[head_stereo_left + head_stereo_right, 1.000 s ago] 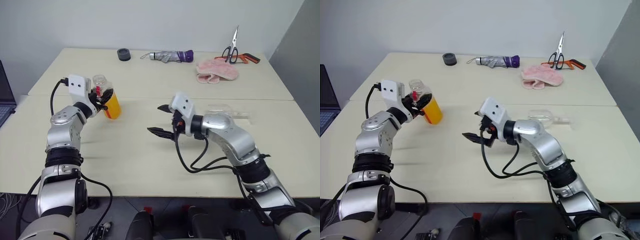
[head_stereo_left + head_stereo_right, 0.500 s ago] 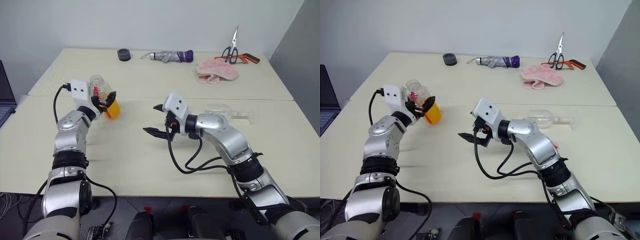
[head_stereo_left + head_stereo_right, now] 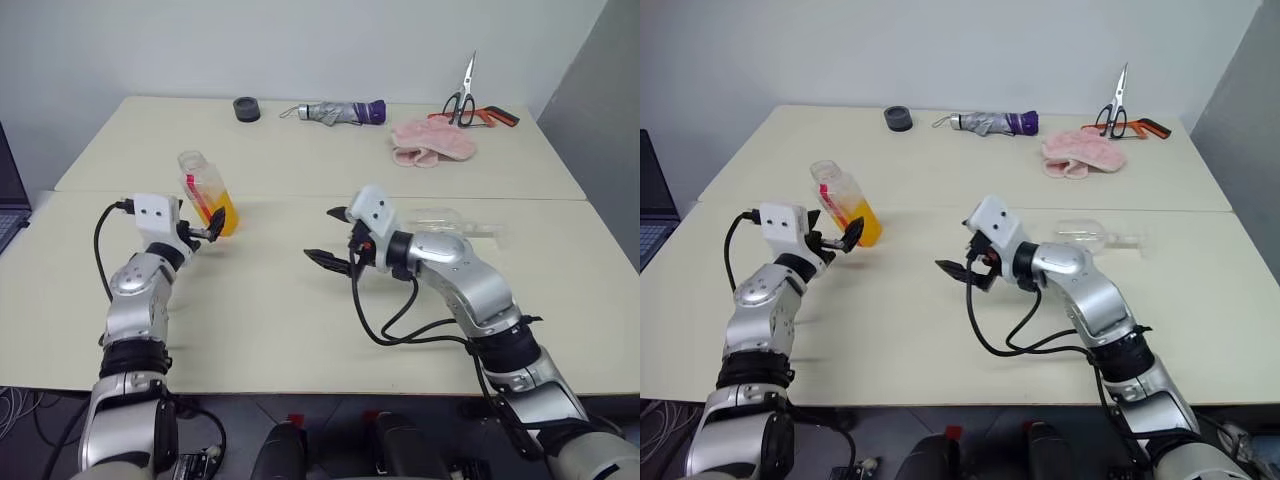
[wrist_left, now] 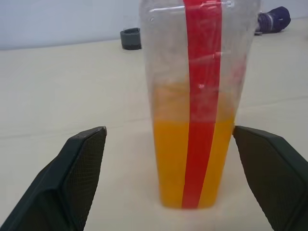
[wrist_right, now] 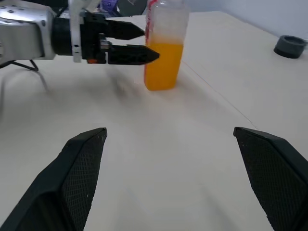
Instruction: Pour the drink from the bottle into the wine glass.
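The bottle (image 3: 207, 192) stands upright on the desk (image 3: 260, 310) near its left edge, no cap visible, the drink (image 4: 192, 163) filling its lower part. The left gripper (image 3: 203, 229) sits just in front of it with fingers spread and not touching, so the bottle likely rests on its own. The wine glass (image 3: 445, 218) lies on its side beyond the right arm, toward the right edge, apparently not ready for pouring. The right gripper (image 3: 335, 236) hangs open over mid-desk. The left wrist view shows the liquid level; the head views show the fallen glass
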You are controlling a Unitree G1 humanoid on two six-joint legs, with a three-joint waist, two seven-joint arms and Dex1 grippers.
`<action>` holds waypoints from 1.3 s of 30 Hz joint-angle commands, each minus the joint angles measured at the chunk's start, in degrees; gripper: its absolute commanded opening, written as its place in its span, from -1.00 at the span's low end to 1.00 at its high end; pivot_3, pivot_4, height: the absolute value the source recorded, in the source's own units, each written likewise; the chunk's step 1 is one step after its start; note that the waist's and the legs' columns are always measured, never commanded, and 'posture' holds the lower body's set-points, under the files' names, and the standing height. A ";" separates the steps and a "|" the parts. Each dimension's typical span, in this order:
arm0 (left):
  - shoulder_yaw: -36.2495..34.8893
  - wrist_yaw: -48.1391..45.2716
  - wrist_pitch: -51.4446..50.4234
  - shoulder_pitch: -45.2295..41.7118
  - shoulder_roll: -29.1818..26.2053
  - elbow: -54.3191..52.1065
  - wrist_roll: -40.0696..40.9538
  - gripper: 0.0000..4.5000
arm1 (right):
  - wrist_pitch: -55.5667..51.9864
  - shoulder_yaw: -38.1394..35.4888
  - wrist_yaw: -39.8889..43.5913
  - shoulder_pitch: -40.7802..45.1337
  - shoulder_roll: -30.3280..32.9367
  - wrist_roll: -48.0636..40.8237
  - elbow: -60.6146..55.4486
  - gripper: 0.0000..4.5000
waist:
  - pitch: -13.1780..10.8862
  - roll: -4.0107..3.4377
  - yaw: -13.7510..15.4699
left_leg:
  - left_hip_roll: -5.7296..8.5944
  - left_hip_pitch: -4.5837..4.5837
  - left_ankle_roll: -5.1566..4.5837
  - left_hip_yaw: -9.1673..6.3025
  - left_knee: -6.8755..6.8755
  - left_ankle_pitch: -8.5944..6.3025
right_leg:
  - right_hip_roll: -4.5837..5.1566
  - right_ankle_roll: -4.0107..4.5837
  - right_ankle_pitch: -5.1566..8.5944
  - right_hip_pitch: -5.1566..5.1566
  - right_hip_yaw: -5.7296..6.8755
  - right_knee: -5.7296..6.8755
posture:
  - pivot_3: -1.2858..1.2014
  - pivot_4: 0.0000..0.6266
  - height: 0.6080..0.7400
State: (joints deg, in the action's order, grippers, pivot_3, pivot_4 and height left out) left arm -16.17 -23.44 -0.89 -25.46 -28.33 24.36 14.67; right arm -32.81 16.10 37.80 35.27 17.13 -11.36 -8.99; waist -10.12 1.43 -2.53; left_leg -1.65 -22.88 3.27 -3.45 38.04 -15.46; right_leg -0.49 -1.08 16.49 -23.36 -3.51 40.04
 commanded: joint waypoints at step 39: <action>20.53 -34.59 -15.42 4.62 -5.81 -33.56 8.57 0.99 | 32.47 4.13 -34.84 -1.76 23.61 56.42 35.18 1.00 | 0.00 0.00 -0.27 | 0.14 0.28 0.00 0.52 -0.08 0.00 | -0.48 -0.06 -0.02 0.11 -0.48 -0.08 | 0.03 -0.52 1.00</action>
State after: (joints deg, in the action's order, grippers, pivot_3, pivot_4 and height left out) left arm 4.77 -58.09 -17.16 -20.27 -34.39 -8.57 23.41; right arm -0.97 20.36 4.42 32.32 40.74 44.13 25.46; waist -10.13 1.43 -2.81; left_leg -1.50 -22.59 3.27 -2.91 37.96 -15.46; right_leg -0.97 -1.14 16.47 -23.25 -4.00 39.97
